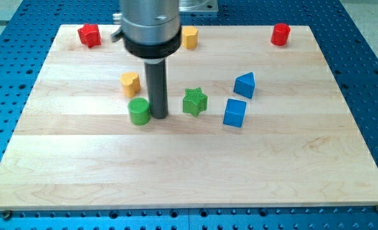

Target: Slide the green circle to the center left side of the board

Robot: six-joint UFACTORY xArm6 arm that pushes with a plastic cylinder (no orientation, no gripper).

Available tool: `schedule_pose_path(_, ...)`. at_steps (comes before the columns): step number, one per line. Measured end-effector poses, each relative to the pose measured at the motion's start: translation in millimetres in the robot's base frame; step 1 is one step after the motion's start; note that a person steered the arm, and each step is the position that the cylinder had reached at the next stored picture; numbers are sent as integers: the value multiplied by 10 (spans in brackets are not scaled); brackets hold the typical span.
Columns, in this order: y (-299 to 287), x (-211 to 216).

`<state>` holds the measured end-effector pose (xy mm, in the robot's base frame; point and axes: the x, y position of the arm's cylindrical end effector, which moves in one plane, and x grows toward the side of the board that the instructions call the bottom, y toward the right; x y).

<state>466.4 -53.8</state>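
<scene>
Sliding in tight now: my tip (159, 117) sits right against the green circle (139, 111), on the side of it toward the view's right, so close they look to be touching. No pincer on this arm at all, just the bare dark rod, so nothing is held; it can only shove.

The green circle stands a little left of the middle of the wooden worktop (189, 172), with open board between it and the worktop's left edge. Just above the green circle sits the yellow heart (130, 82), near but apart. To the right of the green circle, beyond my tip, is the green star (194, 101), then the blue cube (235, 113) and a blue wedge-shaped block (244, 84) further right. Far above it along the top edge: a red block (89, 35), a yellow block (189, 37), a red cylinder (279, 34).

The risk, as I judge it: a round block pushed off-centre can roll around the rod and slip away, or veer up into the yellow heart.
</scene>
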Motion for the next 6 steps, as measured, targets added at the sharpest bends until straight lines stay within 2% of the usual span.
schedule_pose_path(1, -140, 45)
schedule_pose_path(2, -727, -268)
schedule_pose_path(3, -980, -439)
schedule_pose_path(4, -682, -429)
schedule_pose_path(6, -563, 37)
